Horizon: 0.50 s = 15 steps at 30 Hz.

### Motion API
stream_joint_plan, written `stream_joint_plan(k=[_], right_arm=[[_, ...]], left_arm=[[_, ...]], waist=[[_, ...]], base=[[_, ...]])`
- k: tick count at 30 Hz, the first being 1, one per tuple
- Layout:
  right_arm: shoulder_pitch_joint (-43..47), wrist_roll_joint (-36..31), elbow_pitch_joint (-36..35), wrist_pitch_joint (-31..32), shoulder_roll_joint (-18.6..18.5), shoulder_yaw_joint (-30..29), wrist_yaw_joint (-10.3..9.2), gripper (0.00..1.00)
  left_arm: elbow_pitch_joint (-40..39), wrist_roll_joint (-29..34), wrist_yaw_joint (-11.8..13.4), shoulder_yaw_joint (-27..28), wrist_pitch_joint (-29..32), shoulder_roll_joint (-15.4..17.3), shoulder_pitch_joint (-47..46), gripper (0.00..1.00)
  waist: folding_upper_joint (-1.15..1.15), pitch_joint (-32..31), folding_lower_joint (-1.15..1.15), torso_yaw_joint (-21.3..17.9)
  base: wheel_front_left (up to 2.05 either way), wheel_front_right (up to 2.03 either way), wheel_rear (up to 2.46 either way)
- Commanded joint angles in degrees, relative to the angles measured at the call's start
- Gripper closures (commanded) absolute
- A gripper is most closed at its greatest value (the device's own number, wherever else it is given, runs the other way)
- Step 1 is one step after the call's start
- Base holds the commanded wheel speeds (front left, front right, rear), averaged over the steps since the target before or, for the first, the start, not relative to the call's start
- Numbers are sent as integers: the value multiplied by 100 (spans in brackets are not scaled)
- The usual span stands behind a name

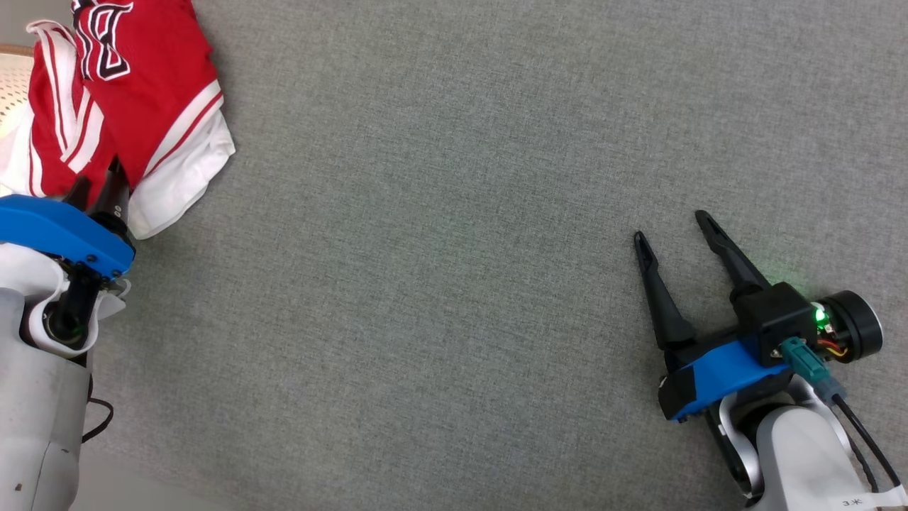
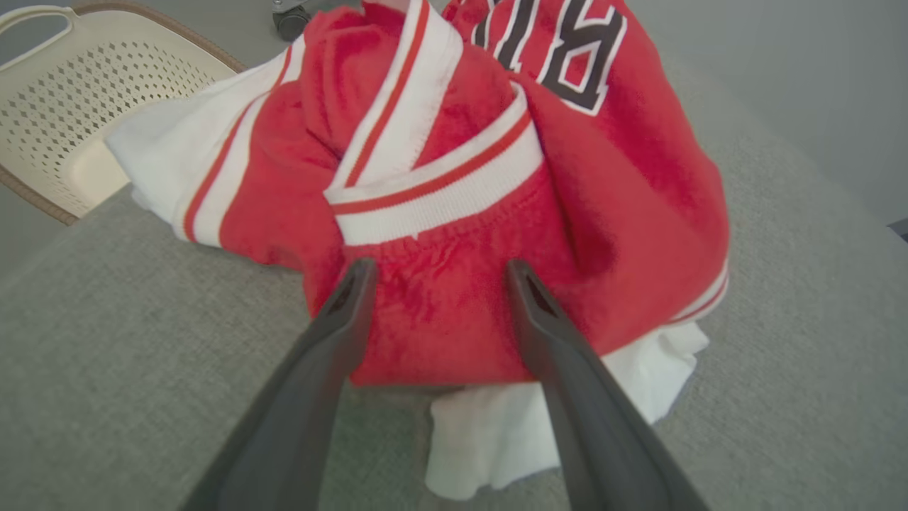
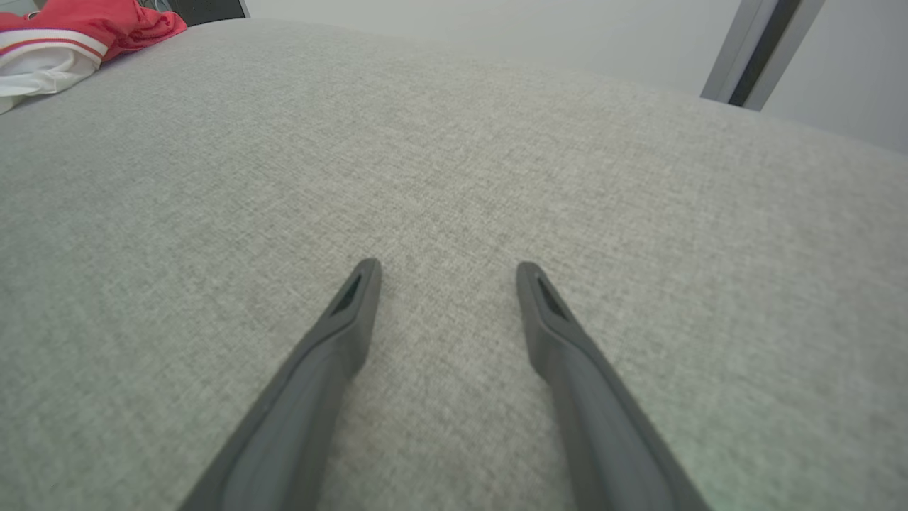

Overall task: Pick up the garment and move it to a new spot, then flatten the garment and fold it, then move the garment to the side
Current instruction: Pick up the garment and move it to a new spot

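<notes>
The garment (image 1: 135, 85) is a red jersey with white bands and black lettering, lying crumpled at the far left corner of the grey fabric surface (image 1: 454, 248). Up close in the left wrist view the garment (image 2: 454, 213) bulges between my two dark fingers. My left gripper (image 1: 96, 184) stands open with its tips at the garment's near edge, red cloth between the fingers (image 2: 340, 319). My right gripper (image 1: 674, 231) is open over bare grey surface at the lower right, far from the garment (image 3: 64, 35), with nothing between its fingers (image 3: 351, 312).
A cream perforated basket (image 2: 71, 106) sits beyond the surface's left edge behind the garment, its rim (image 1: 10, 78) just showing in the head view. A caster wheel (image 2: 291, 18) stands on the floor behind. A dark upright frame (image 3: 762, 50) rises past the far edge.
</notes>
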Motion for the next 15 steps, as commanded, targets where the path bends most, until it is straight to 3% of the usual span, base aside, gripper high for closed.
stream_joint_plan(k=[1,2,3,5,15], right_arm=[[164,49,293,61,-62,-28,-11,0],[155,61,302,52,-61,-9,-11,0],[143,65,313,47,-60,3,-11,0],[121,88,344,26,-60,8,-11,0],[-14,225,514,-170,-60,55,-10,0]], left_arm=[[11,-58,-7,-66,-18,54,8,9],[25,-116,-7,-99,-45,79,4,33],[24,-176,-7,-137,-82,99,-3,64],[26,-273,-7,-219,-197,162,-15,100],[-69,-629,-7,-606,-485,529,-28,100]], waist=[[0,-5,1,-11],[0,-8,1,-20],[0,-12,1,-28],[0,-31,1,-47],[0,-226,1,-144]], base=[[0,0,0],[0,0,0],[0,0,0],[0,0,0],[0,0,0]])
